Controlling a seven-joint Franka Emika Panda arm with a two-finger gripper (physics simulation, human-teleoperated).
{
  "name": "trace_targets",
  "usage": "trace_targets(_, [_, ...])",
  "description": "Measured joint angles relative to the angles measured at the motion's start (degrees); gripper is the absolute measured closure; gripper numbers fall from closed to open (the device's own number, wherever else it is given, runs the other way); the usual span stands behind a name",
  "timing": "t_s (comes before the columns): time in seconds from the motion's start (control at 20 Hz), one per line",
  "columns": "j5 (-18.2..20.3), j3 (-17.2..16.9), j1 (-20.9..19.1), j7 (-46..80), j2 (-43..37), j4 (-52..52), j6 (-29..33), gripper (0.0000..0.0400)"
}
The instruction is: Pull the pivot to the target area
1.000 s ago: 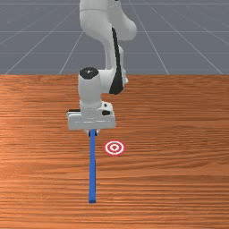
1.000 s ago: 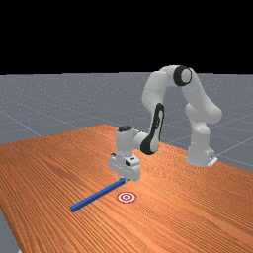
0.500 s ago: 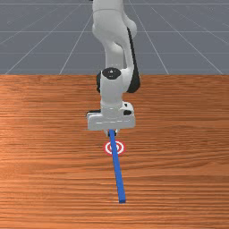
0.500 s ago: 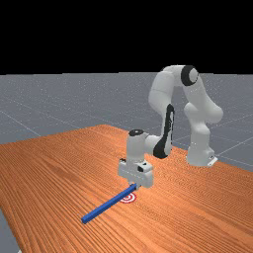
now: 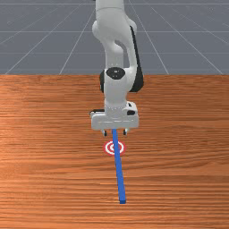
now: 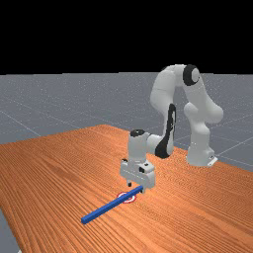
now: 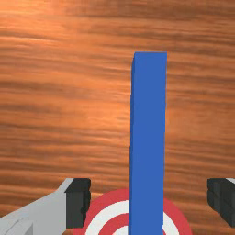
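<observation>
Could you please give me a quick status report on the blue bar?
Jaws open, apart on either side of blue bar. Bar across target, partly covering it. No obstruction seen.

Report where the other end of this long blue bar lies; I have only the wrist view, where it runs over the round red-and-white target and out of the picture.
Observer: In the front view, the long blue bar ends well past the round red-and-white target, toward that view's bottom.
Operator: Tell me whether it runs straight down that view.
Observer: Not quite; its lower end lies farther to the front view's right than its end at the white hand.
Operator: Place the arm's base for me.
Observer: In the far view, the white base of the arm stands to the far view's right of the hand.
</observation>
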Motion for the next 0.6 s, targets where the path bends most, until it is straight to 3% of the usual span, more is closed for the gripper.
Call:
trace_targets(0.2, [-0.32, -0.23, 0.09, 0.31, -0.95, -1.96, 2.45, 0.0004])
trace_targets(0.45, [-1.74, -2.70, 2.07, 1.89, 1.32, -3.44, 11.58, 0.0000])
trace_targets(0.6, [-1.84, -2.03, 1.65, 0.77, 1.97, -2.39, 9.57, 0.0008])
